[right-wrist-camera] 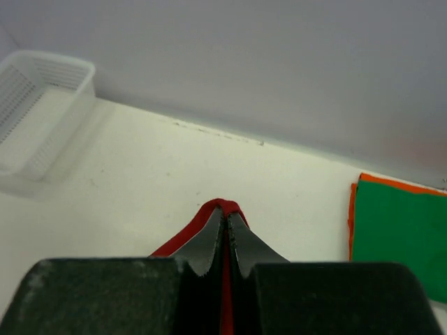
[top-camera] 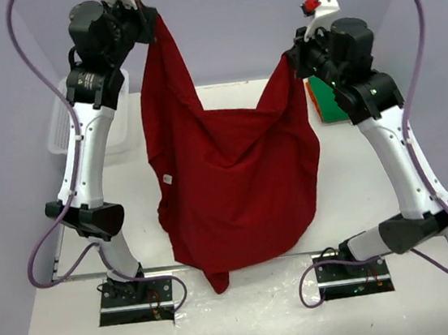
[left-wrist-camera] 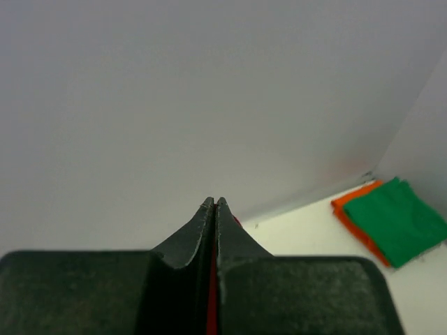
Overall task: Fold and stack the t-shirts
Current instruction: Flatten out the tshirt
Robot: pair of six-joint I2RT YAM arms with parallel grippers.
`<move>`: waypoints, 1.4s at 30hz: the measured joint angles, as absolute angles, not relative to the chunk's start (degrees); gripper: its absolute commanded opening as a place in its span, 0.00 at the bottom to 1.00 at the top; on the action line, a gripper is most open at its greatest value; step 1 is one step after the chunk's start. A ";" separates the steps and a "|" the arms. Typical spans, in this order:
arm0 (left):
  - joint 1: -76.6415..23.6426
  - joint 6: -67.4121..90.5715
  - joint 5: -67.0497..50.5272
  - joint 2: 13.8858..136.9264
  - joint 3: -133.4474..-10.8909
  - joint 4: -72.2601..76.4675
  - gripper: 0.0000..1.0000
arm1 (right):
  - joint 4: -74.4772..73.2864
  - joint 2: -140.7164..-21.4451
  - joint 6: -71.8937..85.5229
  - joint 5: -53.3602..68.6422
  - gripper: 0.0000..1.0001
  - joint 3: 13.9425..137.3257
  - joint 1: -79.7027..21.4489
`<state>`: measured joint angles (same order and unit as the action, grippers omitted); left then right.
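Observation:
A dark red t-shirt (top-camera: 234,182) hangs in the air between both arms, sagging in the middle, its lower hem near the table's front. My left gripper (top-camera: 150,17) is shut on its upper left corner, held high; a red sliver (left-wrist-camera: 211,300) shows between the closed fingers of my left gripper (left-wrist-camera: 214,202). My right gripper (top-camera: 291,59) is shut on the other corner, lower down; red cloth (right-wrist-camera: 209,216) wraps over the tips of my right gripper (right-wrist-camera: 226,215). A folded green t-shirt (right-wrist-camera: 398,230) lies on a folded orange t-shirt (left-wrist-camera: 356,223) at the table's back right.
A white mesh basket (right-wrist-camera: 42,105) stands at the back left of the table (top-camera: 358,192), partly hidden behind the left arm in the top view. The back wall rises just beyond the table's far edge.

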<state>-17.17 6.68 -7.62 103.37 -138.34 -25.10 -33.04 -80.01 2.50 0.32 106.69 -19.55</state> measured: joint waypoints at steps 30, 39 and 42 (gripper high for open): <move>-16.25 9.32 -7.68 61.06 -123.81 -24.32 0.00 | -38.13 -52.34 2.46 13.21 0.00 116.44 -23.05; -16.25 9.41 -5.91 59.55 -121.19 -25.69 0.00 | -37.23 -47.62 3.05 12.82 0.00 113.23 -23.22; -16.25 9.34 -5.17 58.89 -122.87 -25.85 0.00 | -37.91 -49.54 2.85 3.92 0.00 118.26 -23.24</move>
